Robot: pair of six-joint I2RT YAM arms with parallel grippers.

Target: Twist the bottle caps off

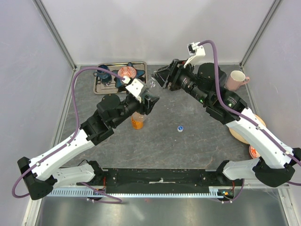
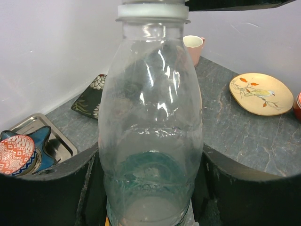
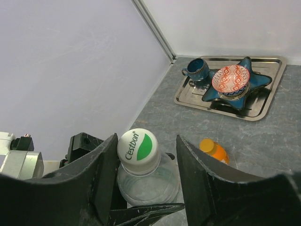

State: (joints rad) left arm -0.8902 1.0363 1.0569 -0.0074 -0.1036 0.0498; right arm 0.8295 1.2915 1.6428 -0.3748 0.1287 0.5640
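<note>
Spanning the floor of the white-walled cell, the grey stone-patterned bench (image 1: 188, 146) carries everything, with the two black-and-white arms reaching from its near edge toward the middle. At the far left corner sits a rectangular steel tray (image 1: 142, 66) holding a blue star-shaped dish (image 3: 256, 82), a red-and-white patterned bowl (image 3: 230, 77) resting in that dish, and a dark blue cup (image 3: 196, 68) beside it. Raised off the bench between the arms is a clear plastic bottle (image 2: 150, 141), clamped at its lower body by the left tool (image 1: 149, 100), whose fingers press both flanks and are closed tight on it. A round yellow plate with a painted bird (image 2: 261, 93) lies at the right side, and a pink mug (image 1: 235, 79) stands near the far right corner. Under the left arm a small orange drink bottle (image 1: 137, 121) stands upright with its orange cap (image 3: 207, 144) on. The right tool (image 3: 146, 146) straddles the clear bottle's top, partly open, a narrow gap showing on only one side of the green-and-white screw cap (image 3: 137, 146), which sits on the neck between its fingers. A blue-and-white cap (image 1: 180, 127) lies loose on the bench, near the centre and well apart from both bottles.
</note>
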